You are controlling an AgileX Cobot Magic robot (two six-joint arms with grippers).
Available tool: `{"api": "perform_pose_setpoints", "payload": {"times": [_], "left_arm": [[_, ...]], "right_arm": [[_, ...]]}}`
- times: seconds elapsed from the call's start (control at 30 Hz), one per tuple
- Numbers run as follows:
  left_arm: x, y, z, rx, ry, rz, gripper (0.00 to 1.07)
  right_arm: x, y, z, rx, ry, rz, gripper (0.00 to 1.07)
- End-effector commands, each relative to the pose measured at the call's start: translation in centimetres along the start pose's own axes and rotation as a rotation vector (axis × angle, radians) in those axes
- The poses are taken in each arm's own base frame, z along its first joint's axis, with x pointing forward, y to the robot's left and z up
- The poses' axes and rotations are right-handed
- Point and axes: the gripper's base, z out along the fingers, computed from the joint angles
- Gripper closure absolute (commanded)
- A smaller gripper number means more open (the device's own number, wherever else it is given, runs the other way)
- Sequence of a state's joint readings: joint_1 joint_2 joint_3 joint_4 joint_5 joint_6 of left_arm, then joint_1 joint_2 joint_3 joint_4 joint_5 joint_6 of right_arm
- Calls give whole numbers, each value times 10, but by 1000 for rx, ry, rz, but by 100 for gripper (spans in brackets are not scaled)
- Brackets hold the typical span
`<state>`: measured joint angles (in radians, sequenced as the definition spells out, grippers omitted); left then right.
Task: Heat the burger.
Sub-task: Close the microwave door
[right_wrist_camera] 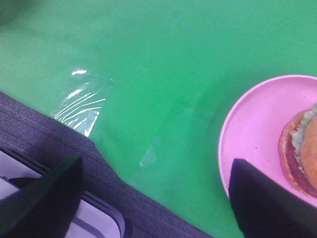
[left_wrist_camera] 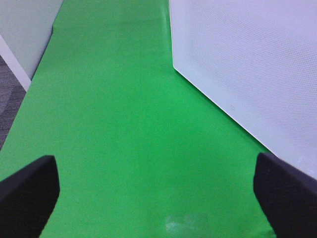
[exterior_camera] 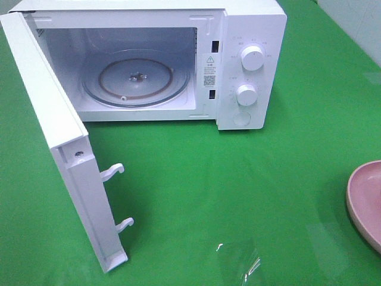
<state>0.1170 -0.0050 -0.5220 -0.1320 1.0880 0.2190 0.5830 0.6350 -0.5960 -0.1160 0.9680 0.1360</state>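
Seeing microwave point(exterior_camera: 178, 59) door point(exterior_camera: 56, 137) swung fully out, glass turntable point(exterior_camera: 136, 80) bare inside. Burger point(right_wrist_camera: 302, 153) sits on pink plate point(right_wrist_camera: 252, 134), right of microwave at cloth edge. My right gripper point(right_wrist_camera: 153, 198) spread wide, holding nothing, one finger beside plate. Left gripper point(left_wrist_camera: 156, 191) wide too, over green cloth point(left_wrist_camera: 124, 124) beside door. Clear tape patch point(exterior_camera: 241, 262) on cloth near front.

Open microwave point(exterior_camera: 149, 59); pink plate point(exterior_camera: 366, 199), perhaps tape point(exterior_camera: 241, 262).

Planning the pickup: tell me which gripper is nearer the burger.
Right. The right gripper hangs open beside the pink plate holding the burger; the left gripper is by the microwave door, no burger in view.
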Motion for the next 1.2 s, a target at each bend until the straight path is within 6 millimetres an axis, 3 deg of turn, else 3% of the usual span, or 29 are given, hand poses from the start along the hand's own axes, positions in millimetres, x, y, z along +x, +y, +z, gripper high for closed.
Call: {"api": "perform_pose_setpoints", "payload": {"times": [0.03,0.43,0.7,1.0,1.2], "left_arm": [[0,-1,-2,-2,-29,-4,7],[0,-1,-2,-2,-29,-4,7],[0,-1,-2,-2,-29,-4,7],[0,-1,-2,-2,-29,-4,7],[0,-1,-2,-2,-28,-5,7]], "right_arm": [[10,-2,-5,5,-21,-11,31],[42,-8,-21,22,-188,24,31],[59,-16,-42,158,-337,161,31],[86,-10,-67,318,-555,273,31],[86,-9,-67,347,-550,299,31]]}}
